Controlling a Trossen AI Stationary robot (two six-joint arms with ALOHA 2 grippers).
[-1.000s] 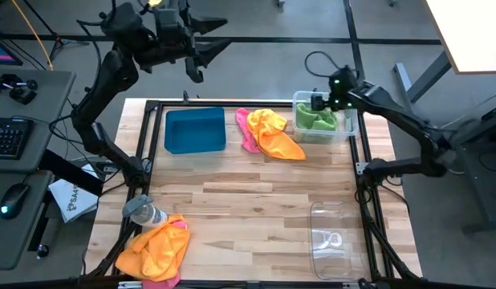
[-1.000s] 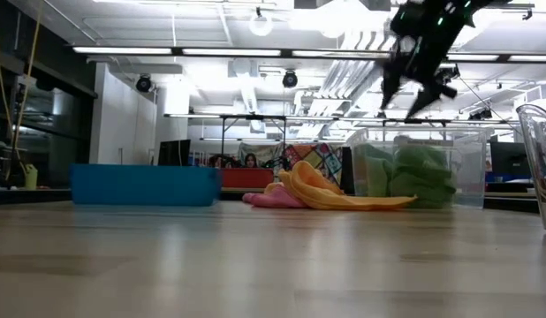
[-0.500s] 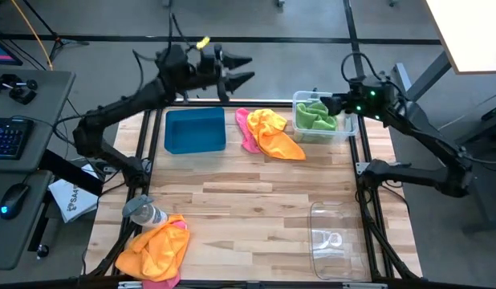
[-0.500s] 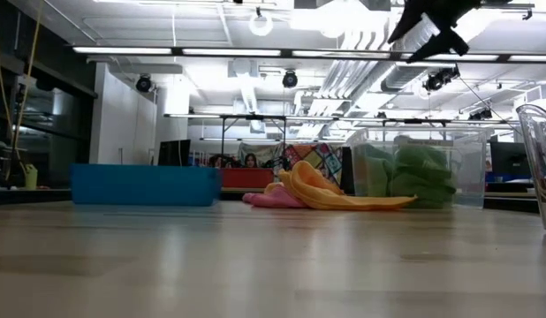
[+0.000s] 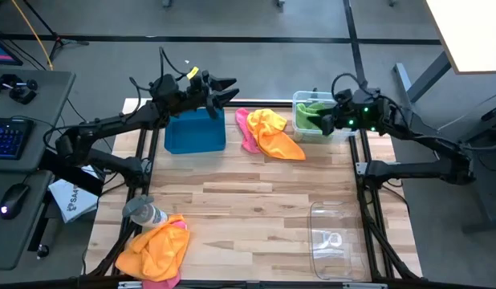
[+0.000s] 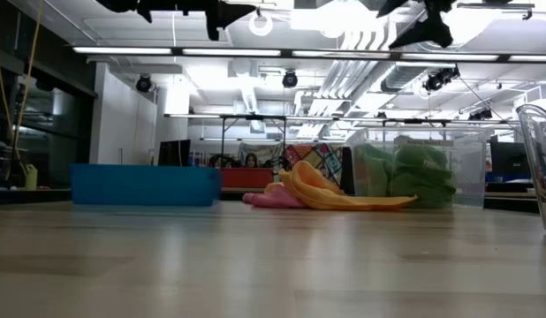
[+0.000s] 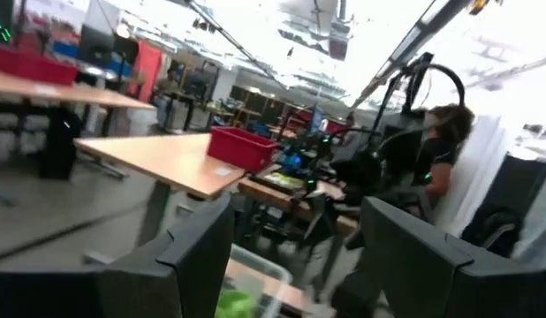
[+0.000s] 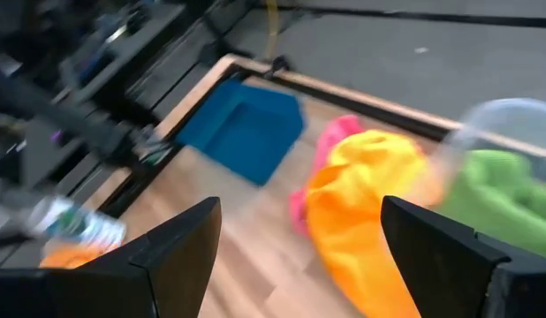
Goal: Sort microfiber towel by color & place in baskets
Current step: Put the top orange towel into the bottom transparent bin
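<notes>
Now both arms hang high, hands empty and spread.
Left gripper (image 5: 224, 90) over the teal tray (image 5: 195, 131); right gripper (image 5: 319, 119) by the green-filled bin (image 5: 350, 123). Orange-and-pink towels (image 5: 268, 132) lie mid far edge: descend squarely, pinch one layer only.

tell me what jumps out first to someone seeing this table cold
The bright cloths: an orange towel lying over a pink towel at the table's far middle, between the teal tray and a clear bin holding green towels. Another orange towel sits heaped at the near left corner beside a bottle. Both arms hang above the far edge, left gripper and right gripper open and empty.
</notes>
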